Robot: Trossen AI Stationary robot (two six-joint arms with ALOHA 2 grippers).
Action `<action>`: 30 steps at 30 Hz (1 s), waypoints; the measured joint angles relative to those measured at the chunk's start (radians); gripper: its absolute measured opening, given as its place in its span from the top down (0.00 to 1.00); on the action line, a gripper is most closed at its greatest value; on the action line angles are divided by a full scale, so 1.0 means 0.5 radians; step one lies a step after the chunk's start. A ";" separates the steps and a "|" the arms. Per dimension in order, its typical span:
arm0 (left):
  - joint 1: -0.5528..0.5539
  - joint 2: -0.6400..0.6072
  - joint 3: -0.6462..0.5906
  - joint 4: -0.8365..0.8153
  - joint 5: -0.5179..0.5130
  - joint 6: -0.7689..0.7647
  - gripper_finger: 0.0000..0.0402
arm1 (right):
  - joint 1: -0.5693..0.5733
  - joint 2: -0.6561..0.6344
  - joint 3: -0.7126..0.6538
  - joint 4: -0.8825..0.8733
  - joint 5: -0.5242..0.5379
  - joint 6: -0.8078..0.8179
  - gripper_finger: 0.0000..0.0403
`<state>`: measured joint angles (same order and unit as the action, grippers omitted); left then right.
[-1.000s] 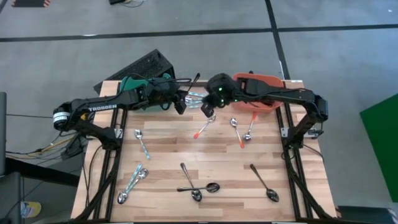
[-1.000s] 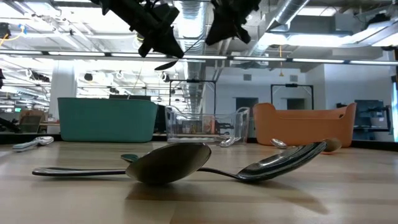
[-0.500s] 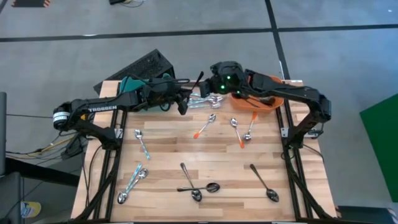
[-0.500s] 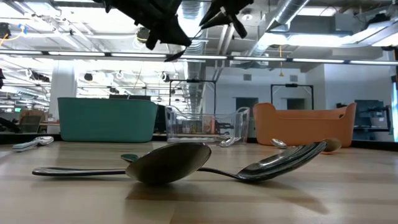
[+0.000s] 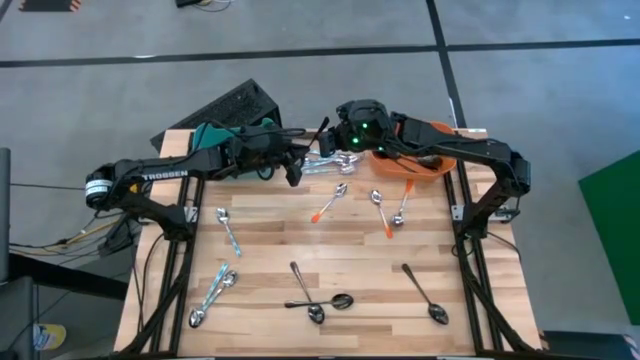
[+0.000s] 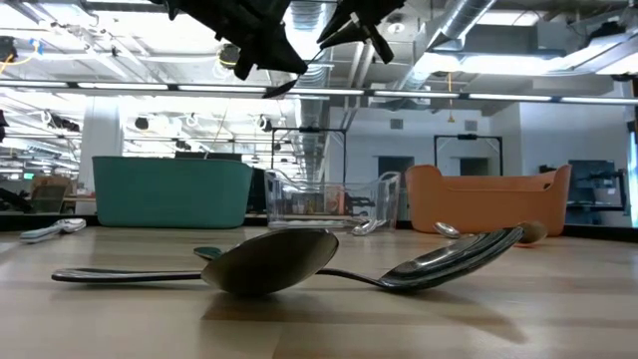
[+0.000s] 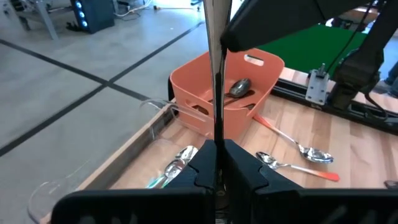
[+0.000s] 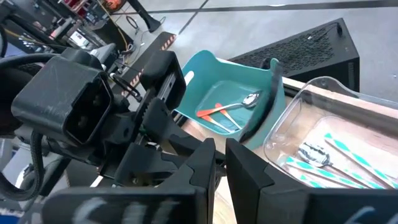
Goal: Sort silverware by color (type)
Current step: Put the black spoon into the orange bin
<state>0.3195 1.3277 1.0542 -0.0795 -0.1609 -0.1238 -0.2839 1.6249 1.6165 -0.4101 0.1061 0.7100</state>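
Observation:
My left gripper (image 5: 292, 165) is over the far middle of the table, above the clear bin (image 5: 325, 160). It is shut on a dark-handled spoon. The spoon's thin handle (image 7: 216, 81) runs forward from the fingers toward the right arm, and its bowl (image 6: 282, 90) shows below the gripper. My right gripper (image 5: 332, 130) hangs by the handle's free end. Its fingers (image 8: 205, 162) stand close together, with only a narrow slit between them. Orange-handled (image 5: 330, 203), teal-handled (image 5: 228, 230) and dark-handled (image 5: 305, 290) spoons lie flat on the table. My left gripper pinches the dark spoon's handle (image 7: 216, 146) between its two fingers, and the handle runs lengthwise out past their tips. The spoon is lifted clear, high over the table. My right gripper is next to the handle's free end (image 5: 321, 124); I cannot tell whether it touches it.
A teal bin (image 8: 236, 93) at the far left holds an orange-handled spoon and another spoon. The clear bin (image 8: 336, 137) holds teal-handled spoons. An orange bin (image 7: 224, 93) at the far right holds spoons. The two arms stand close together over the far edge.
My right gripper has risen a little from already high over the table. It has gone toward the far edge, to beside the dark spoon's handle end. The orange-handled spoon at mid-table has stayed where it lay. My left gripper has shifted slightly with the dark spoon.

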 joint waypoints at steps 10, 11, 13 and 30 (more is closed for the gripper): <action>0.000 0.000 0.000 0.000 -0.002 0.001 1.00 | 0.051 -0.005 0.000 -0.093 -0.008 0.134 0.84; 0.000 0.000 0.000 0.000 -0.002 0.002 1.00 | 0.050 -0.005 0.000 -0.105 -0.006 0.152 0.84; 0.000 0.000 0.000 -0.001 -0.003 0.015 1.00 | 0.048 -0.005 -0.001 -0.106 0.011 0.150 0.84; -0.001 0.000 0.000 -0.001 -0.008 0.024 1.00 | 0.013 -0.003 -0.001 -0.032 0.067 0.157 0.84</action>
<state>0.3191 1.3277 1.0542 -0.0799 -0.1646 -0.1120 -0.2775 1.6234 1.6161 -0.4259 0.1398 0.7887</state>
